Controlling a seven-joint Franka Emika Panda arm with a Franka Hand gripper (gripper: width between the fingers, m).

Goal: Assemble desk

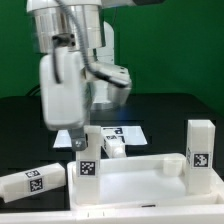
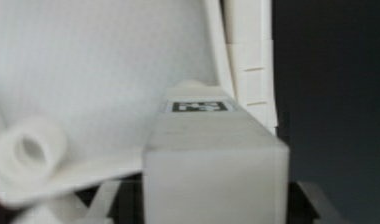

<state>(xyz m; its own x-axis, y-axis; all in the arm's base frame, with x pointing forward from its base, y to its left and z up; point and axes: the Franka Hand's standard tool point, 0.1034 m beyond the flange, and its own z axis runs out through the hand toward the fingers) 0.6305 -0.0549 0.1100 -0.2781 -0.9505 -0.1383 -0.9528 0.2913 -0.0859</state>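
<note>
My gripper [image 1: 82, 143] is blurred against the upright leg [image 1: 87, 160]; its jaws grip the leg. The desk top [image 1: 140, 183] is partly hidden by the white frame in front of it in the exterior view. The leg's tag [image 2: 201, 105] in the wrist view is unreadably blurred.

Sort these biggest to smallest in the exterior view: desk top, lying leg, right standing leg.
1. desk top, clearly the largest.
2. lying leg and right standing leg: they look about alike, so I won't rank one above the other.
</note>
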